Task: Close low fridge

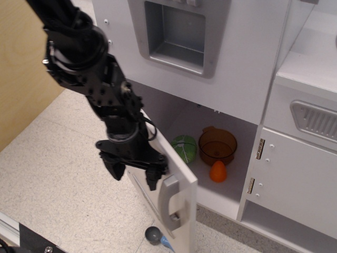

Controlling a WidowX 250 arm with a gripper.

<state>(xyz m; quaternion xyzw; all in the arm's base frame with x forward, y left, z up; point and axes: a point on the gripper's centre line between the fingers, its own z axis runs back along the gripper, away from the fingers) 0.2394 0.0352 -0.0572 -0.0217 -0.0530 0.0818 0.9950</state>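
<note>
The low fridge (231, 197) is the white lower compartment of the toy kitchen. Its white door (181, 190) with a grey bar handle (169, 203) stands partly swung toward the opening. My black gripper (132, 173) presses against the door's outer face just left of the handle, fingers apart and holding nothing. Inside the compartment lie a green ball (184, 147), an orange bowl (217, 146) and a small orange fruit (218, 171). The arm hides the door's hinge side.
Above the compartment is a white panel with a grey recessed dispenser (176, 34). A smaller white cabinet door (295, 184) stands to the right. A wooden panel (21, 68) is at left. A small grey and blue object (156, 235) lies on the speckled floor below the door.
</note>
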